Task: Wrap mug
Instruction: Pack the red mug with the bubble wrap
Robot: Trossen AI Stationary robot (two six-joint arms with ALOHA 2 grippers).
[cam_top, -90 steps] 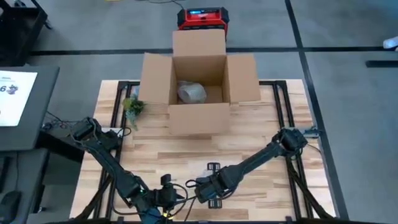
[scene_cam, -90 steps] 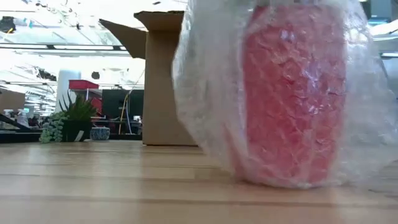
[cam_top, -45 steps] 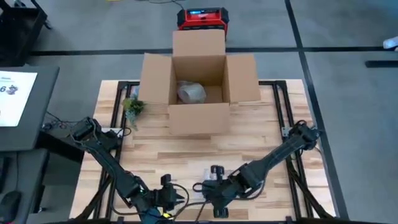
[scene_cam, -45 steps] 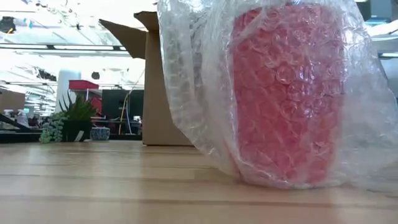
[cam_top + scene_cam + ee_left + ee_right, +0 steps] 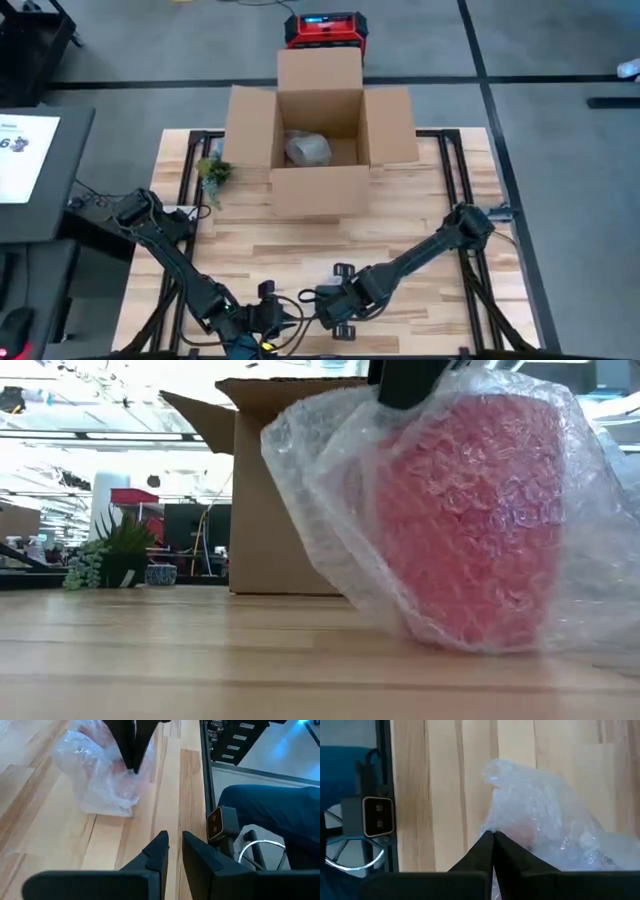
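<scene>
A red mug (image 5: 470, 520) wrapped in clear bubble wrap (image 5: 97, 775) rests on the wooden table near its front edge, slightly tilted in the low view. My right gripper (image 5: 493, 836) comes down on the bundle's top and is shut on the wrap; its dark fingers (image 5: 405, 382) show above the mug. In the high view the right gripper (image 5: 338, 315) covers the bundle. My left gripper (image 5: 175, 840) hovers just to the left of it (image 5: 285, 318), fingers almost together with nothing between them. My right gripper pinches the bubble wrap at the top of the bundle (image 5: 496, 826) between its two fingertips. The fingers come from above, slanting down. The wrapped mug stays with its bottom (image 5: 480, 640) on the table, leaning a little. One layer or several, I cannot tell.
An open cardboard box (image 5: 320, 150) stands at the table's far middle with a wrapped bundle (image 5: 308, 150) inside. A small potted plant (image 5: 213, 172) sits left of the box. Bare wood lies between the box and the mug. The table's front edge is close by.
My right gripper swung toward the table's right and near edge, then came back to the left, staying on the wrap. The wrapped mug, upright a second ago, now leans, and the wrap over it has been drawn lower and tighter at the top.
</scene>
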